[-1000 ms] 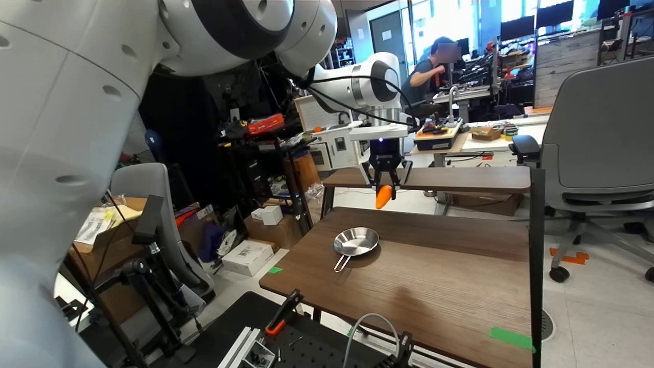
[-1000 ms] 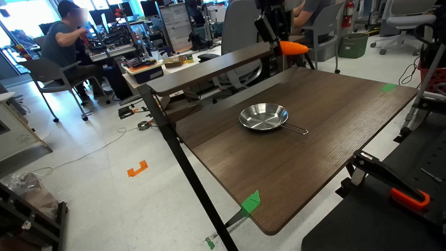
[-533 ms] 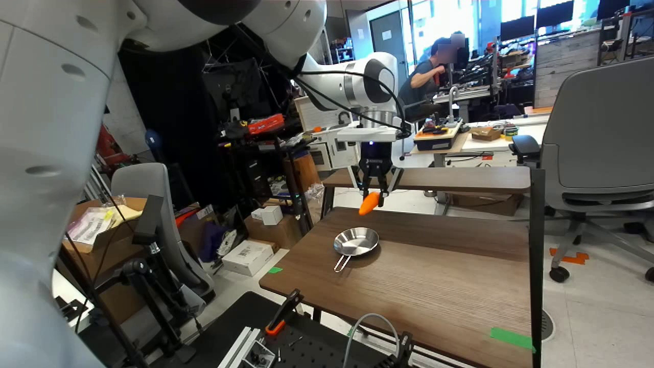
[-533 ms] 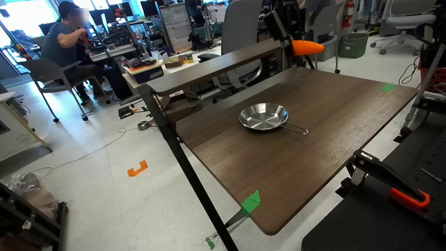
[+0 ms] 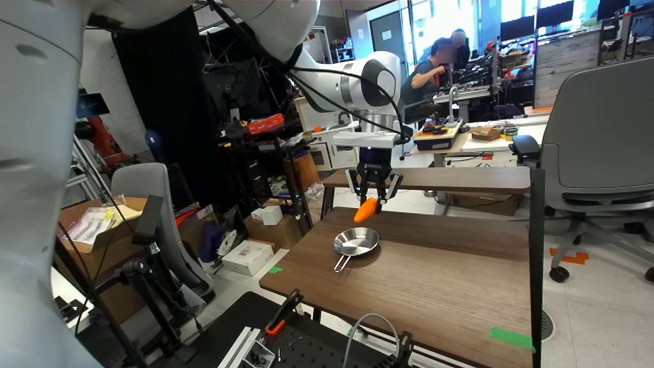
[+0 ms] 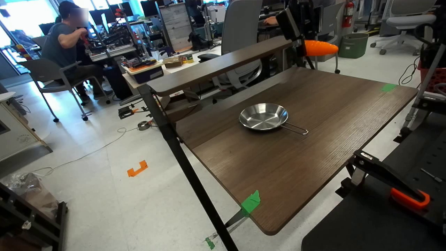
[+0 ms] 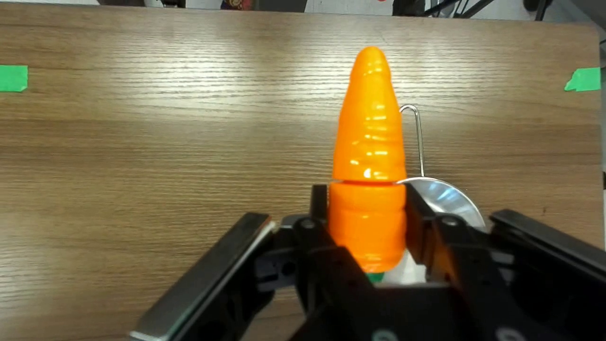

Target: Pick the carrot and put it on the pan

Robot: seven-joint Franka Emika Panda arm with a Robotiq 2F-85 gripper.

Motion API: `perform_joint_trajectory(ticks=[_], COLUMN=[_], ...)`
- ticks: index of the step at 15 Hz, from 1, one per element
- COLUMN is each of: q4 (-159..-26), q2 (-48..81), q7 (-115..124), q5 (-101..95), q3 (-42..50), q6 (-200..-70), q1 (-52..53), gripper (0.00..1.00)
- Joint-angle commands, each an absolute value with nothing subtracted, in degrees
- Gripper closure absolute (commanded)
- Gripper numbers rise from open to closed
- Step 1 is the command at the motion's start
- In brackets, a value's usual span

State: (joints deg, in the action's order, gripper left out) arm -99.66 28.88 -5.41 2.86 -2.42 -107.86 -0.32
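Orange carrot [image 7: 369, 142] hung above tbl [image 6: 296, 153], thick end pinched in claw [image 7: 367, 203]; pan [image 6: 263, 118] sat upright on tbl, apart from carrot; green tape [image 6: 251, 203] sat nr tbl edge.

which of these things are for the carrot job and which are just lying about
For the job:
carrot, held in the gripper
pan, where the carrot should go

Just lying about:
green tape
orange floor patch
flat white box
green bin
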Motion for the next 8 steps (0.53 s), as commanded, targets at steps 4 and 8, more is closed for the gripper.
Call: perform_joint_trajectory(ticks=[4, 8], q4=[-104.60, -105.82], q2=[25.00, 24.02], q7=[-5.52, -5.69], q5=[4.94, 5.89], q3=[-2.48, -2.39], q6=[-110.00, -110.89], q1=[-0.87, -1.01], gripper=[0.86, 0.86])
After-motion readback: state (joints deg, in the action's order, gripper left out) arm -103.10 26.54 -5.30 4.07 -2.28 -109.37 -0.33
